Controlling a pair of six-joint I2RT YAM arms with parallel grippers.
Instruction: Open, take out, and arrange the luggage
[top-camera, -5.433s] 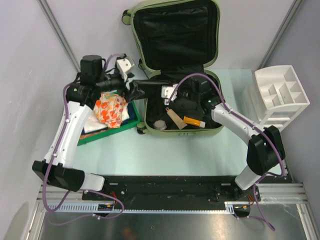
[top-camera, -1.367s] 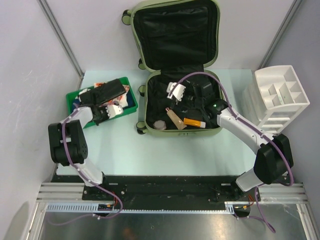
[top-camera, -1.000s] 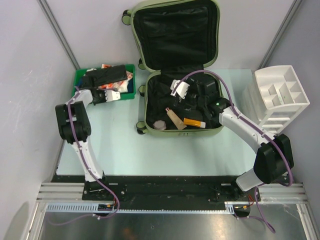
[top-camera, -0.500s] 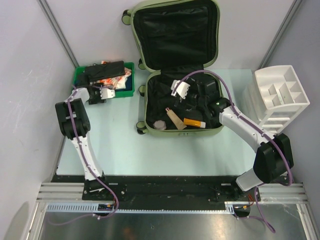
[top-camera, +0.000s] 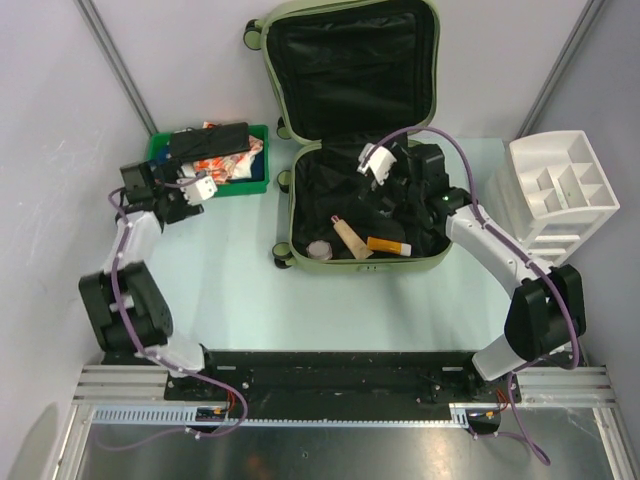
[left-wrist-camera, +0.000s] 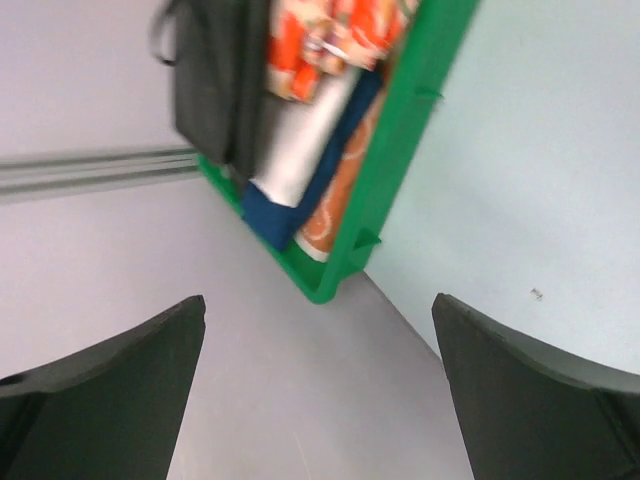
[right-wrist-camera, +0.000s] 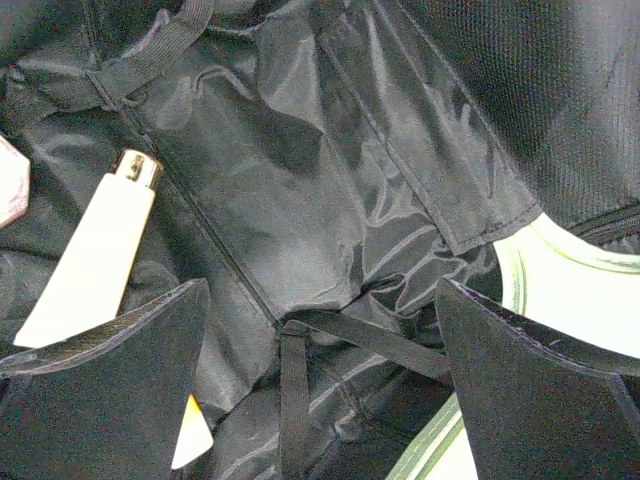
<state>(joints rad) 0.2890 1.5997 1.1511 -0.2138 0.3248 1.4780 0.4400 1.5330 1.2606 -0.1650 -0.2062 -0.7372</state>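
Desk (top-camera: 300, 300): the luggage (top-camera: 345, 75) sits at the back centre, open, lid propped against the rear wall, base flat, black lining (right-wrist-camera: 330, 200) showing. White organizer (top-camera: 560, 190) on the right edge, apart from it. Green tray (top-camera: 240, 185) just left of the luggage, holding a black pouch (top-camera: 208, 142) and an orange-patterned cloth (top-camera: 225, 165).

Right gripper (top-camera: 378, 160) over the base half near the hinge, jaws wide open, nothing in them. Left gripper (top-camera: 190, 190) at the tray's near side, jaws wide open, empty.

In the base, front part: beige tube (top-camera: 347, 235), orange tube (top-camera: 387, 243) just right of it, small round jar (top-camera: 319, 248) to the left.
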